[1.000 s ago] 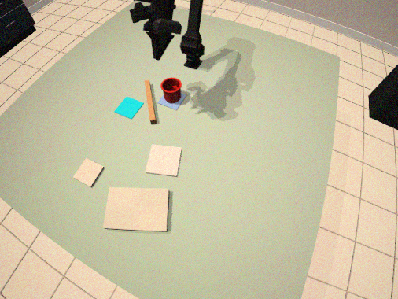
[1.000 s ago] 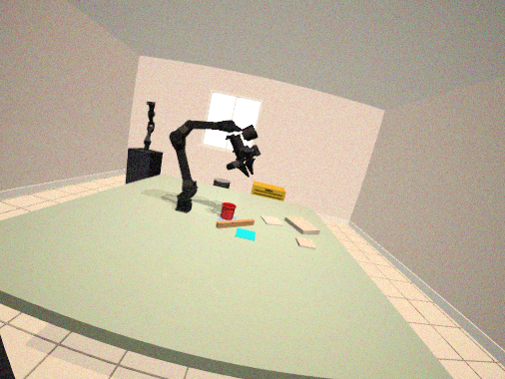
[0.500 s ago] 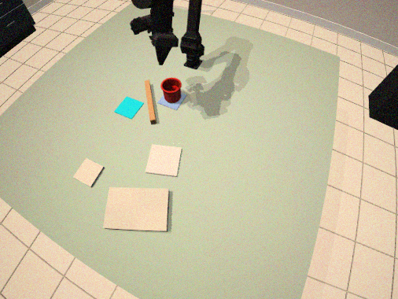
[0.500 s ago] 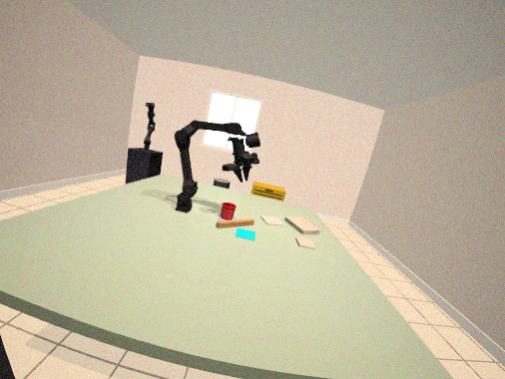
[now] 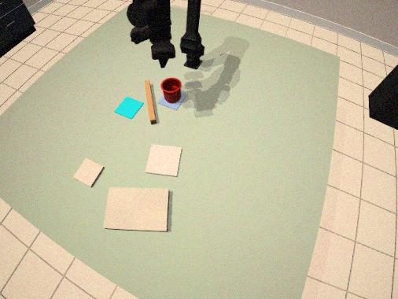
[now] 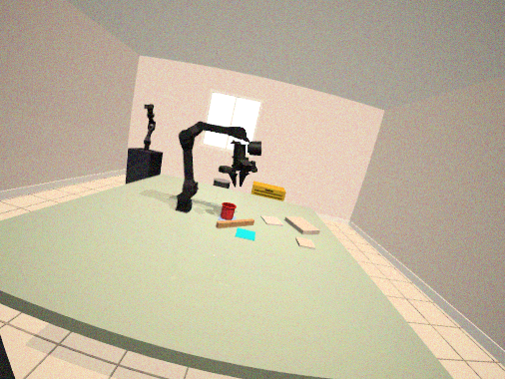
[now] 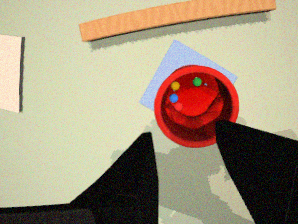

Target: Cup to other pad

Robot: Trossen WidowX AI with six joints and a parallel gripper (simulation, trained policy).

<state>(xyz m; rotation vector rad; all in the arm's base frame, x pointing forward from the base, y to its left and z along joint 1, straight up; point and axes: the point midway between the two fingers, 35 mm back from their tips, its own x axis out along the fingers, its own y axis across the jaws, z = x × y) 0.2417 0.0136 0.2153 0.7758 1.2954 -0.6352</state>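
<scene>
"Well, reading the top view left to right, what first?"

"Cyan pad (image 5: 128,108) (image 6: 246,234) at nine o'clock from the bar (image 5: 150,102) (image 6: 236,223) (image 7: 177,20): probably the place to finish. Bar lying flat in the path, so lift well over before crossing."

"And the gripper (image 5: 163,64) (image 6: 239,185) (image 7: 184,136)?"

"Partly open, with nothing between the fingers, and high above the table (image 5: 244,177) (image 6: 200,279) (image 7: 60,150). Probably too narrow to straddle the cup (image 5: 171,91) (image 6: 228,211) (image 7: 196,106); best to spread wider first."

"Cup where?"

"Furthest right: upright on the blue pad (image 5: 169,105) (image 6: 221,218) (image 7: 172,60), at two o'clock from the bar's middle. Marbles (image 7: 173,98) inside, by the wrist view."

"Ready to drop straight down?"

"Better not. In the wrist view, cup at one o'clock from the gap, with the right-hand fingertip over the rim. Shift towards one o'clock, centre, then descend slowly and plumb."

"Then?"

"Close gently on opposite sides, below the rim. Avoid nudging or tipping. Raise level, without jerks, to keep the marbles in."

Gripper (image 5: 163,63) (image 6: 239,185) (image 7: 184,136) more upright (less slanted).
</scene>
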